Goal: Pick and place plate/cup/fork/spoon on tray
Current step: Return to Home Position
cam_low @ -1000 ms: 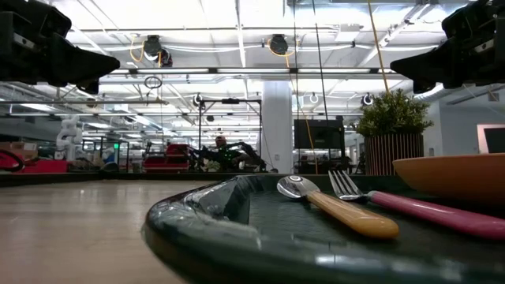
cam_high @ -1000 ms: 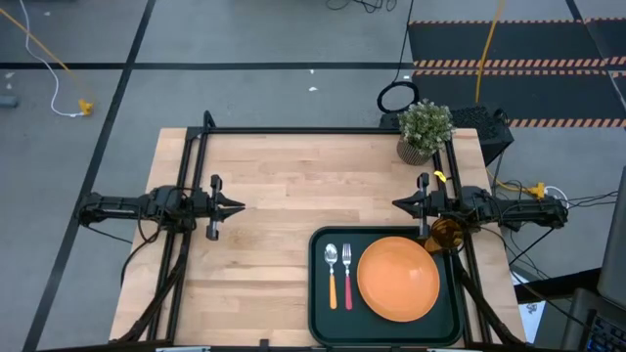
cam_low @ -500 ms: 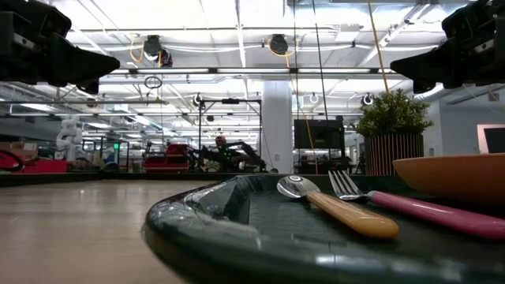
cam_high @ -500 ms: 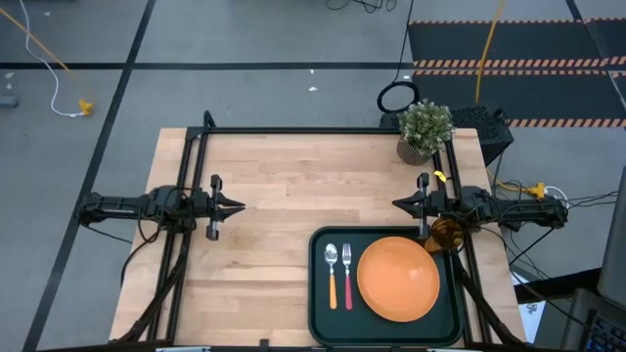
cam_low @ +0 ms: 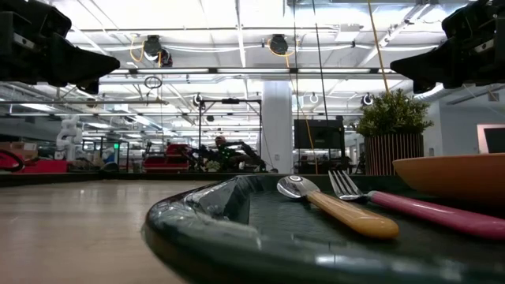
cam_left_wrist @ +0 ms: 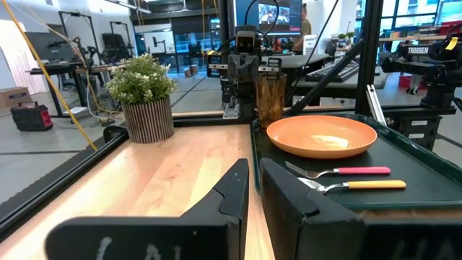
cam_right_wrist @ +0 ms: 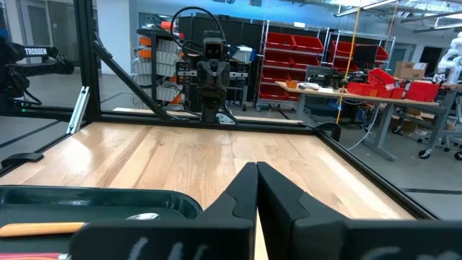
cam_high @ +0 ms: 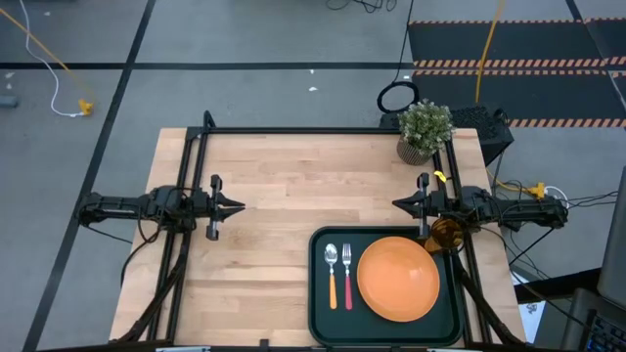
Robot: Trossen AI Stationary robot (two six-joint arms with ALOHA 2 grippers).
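On the tray (cam_high: 320, 325), the plate (cam_high: 398, 279) lies beside the fork (cam_high: 347, 274), with the spoon (cam_high: 332, 276) at the fork's other side. The cup (cam_high: 445, 235) stands at a tray corner, under the right arm. Left fingers (cam_high: 235, 206) and right fingers (cam_high: 399, 204) hang pressed together over the worktop (cam_high: 284, 176), well apart.

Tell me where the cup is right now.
In the high view the cup stands at the upper right corner of the tray, just behind the plate and partly under the right arm.
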